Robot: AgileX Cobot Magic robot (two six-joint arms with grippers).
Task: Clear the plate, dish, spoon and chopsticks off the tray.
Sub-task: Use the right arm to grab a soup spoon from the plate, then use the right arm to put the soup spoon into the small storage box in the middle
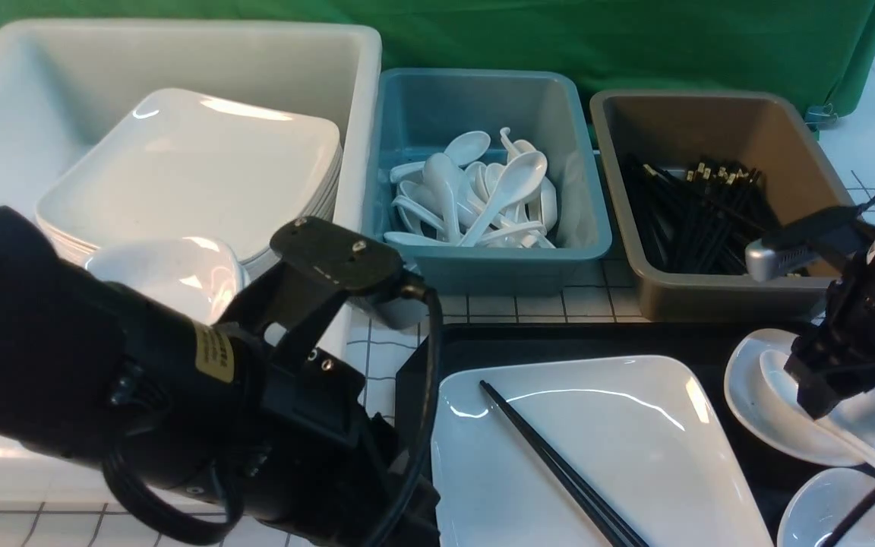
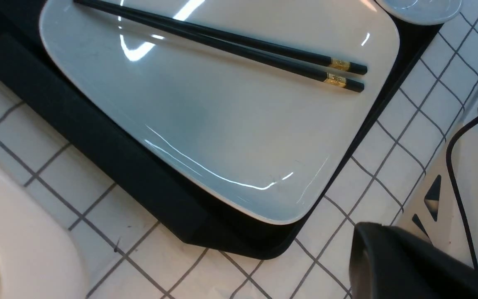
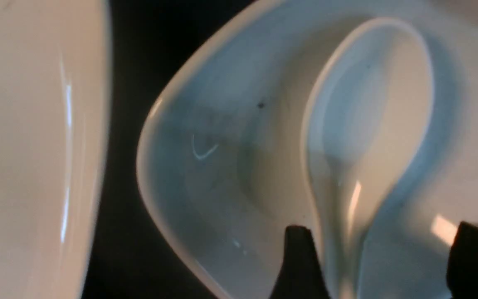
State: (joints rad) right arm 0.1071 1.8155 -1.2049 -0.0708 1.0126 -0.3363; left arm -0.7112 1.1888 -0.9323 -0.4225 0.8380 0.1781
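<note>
The black tray (image 1: pixel 559 338) holds the large white plate (image 1: pixel 635 456) with the black chopsticks (image 1: pixel 551 456) lying across it. To its right on the tray sits a small white dish (image 1: pixel 756 410) with the white spoon (image 1: pixel 775 372) in it. My right gripper (image 1: pixel 813 399) hovers low over that dish. In the right wrist view it (image 3: pixel 382 265) is open, its fingers either side of the spoon (image 3: pixel 371 124) handle, inside the dish (image 3: pixel 222 166). In the left wrist view the plate (image 2: pixel 222 133), the chopsticks (image 2: pixel 239 45) and the tray (image 2: pixel 110 153) show, with only one dark finger (image 2: pixel 409 261) of my left gripper.
Behind the tray stand a white bin (image 1: pixel 179 30) with stacked plates, a blue bin (image 1: pixel 483 266) full of spoons and a brown bin (image 1: pixel 711 121) with chopsticks. A second small dish (image 1: pixel 825 509) lies at the tray's near right corner. My left arm fills the near left.
</note>
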